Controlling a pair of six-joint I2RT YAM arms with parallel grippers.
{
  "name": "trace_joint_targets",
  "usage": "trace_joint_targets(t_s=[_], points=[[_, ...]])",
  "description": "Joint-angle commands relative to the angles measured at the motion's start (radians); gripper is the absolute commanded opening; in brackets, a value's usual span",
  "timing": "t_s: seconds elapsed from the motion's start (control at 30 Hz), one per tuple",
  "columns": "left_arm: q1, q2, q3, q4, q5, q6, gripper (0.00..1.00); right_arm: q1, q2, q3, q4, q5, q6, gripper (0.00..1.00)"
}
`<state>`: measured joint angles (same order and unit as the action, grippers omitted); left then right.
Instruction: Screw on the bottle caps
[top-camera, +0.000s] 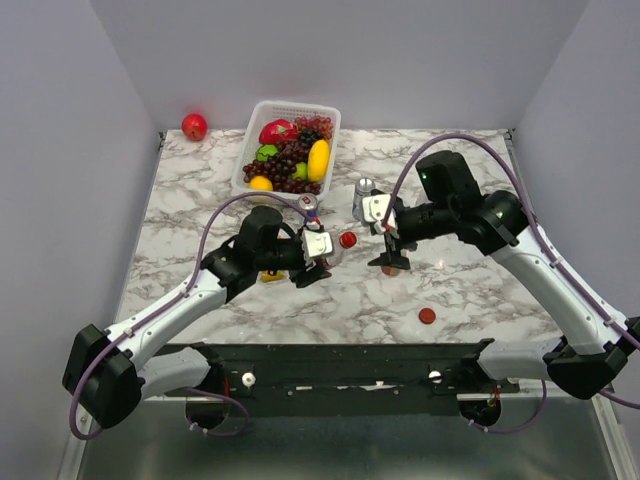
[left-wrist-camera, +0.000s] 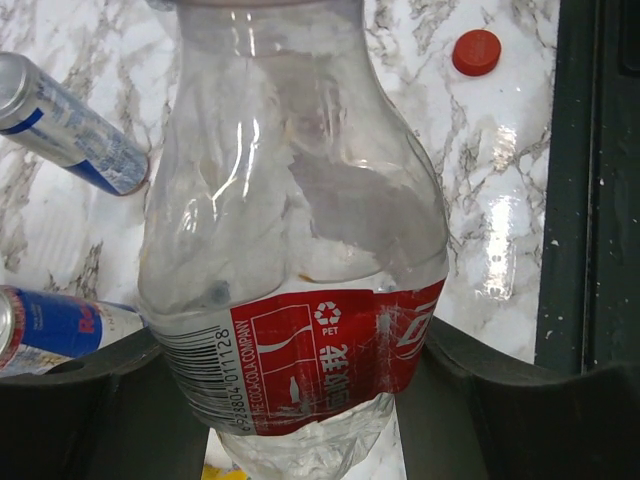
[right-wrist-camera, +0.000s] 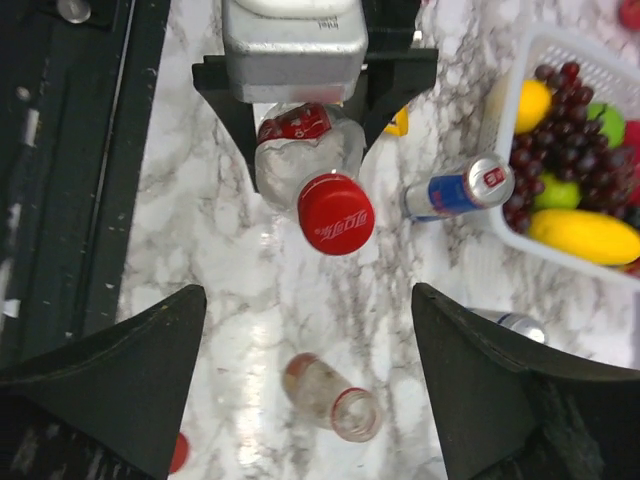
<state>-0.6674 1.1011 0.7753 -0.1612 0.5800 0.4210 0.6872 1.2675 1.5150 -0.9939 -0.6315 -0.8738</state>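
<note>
As the left arm lay stretched low from its base toward the middle of the marble table, the left gripper was clamped around the lower body of a short bottle, one finger pressed against each side of the label. The right arm reached in from the other side, and the right gripper faced the bottle's top with its fingers spread wide, holding nothing. From where I stood, the bottle was clear, crumpled plastic with a torn red label. It was held over the table's middle, its capped end pointed at the right gripper. A red cap sat on its neck; how tightly, I could not tell. A second bottle, uncapped, stood upright below the right gripper. A loose red cap rested nearer the front edge, and a soda can stood beside the fruit basket.
</note>
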Motion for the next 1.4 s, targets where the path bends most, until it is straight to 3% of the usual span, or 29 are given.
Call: trace_joint_targets(t_s=[0.0,0.33,0.53,0.8,1.0,1.1,1.17,1.3,1.37], points=[[0.005,0.029,0.050,-0.106,0.101,0.061,0.00,0.015,-0.017,-0.010,0.084,-0.066,-0.259,0.87],[0.005,0.052,0.091,-0.150,0.092,0.144,0.00,0.043,0.004,-0.018,-0.109,-0.122,-0.655,0.74],[0.005,0.055,0.102,-0.166,0.087,0.170,0.00,0.044,0.052,0.022,-0.140,-0.132,-0.692,0.65],[0.003,0.072,0.127,-0.193,0.090,0.208,0.00,0.058,0.072,0.020,-0.123,-0.126,-0.728,0.60],[0.003,0.080,0.139,-0.193,0.081,0.214,0.00,0.060,0.093,0.028,-0.137,-0.114,-0.738,0.49],[0.003,0.075,0.140,-0.189,0.067,0.216,0.00,0.060,0.119,0.054,-0.137,-0.103,-0.693,0.36],[0.005,0.068,0.134,-0.158,0.023,0.206,0.00,0.058,0.144,0.092,-0.097,-0.099,-0.552,0.26],[0.003,-0.004,0.065,-0.008,-0.098,0.157,0.00,0.048,0.243,0.207,-0.081,-0.079,-0.290,0.19],[0.002,-0.032,0.041,0.102,-0.193,0.128,0.00,0.043,0.314,0.258,-0.057,-0.042,-0.084,0.16]])
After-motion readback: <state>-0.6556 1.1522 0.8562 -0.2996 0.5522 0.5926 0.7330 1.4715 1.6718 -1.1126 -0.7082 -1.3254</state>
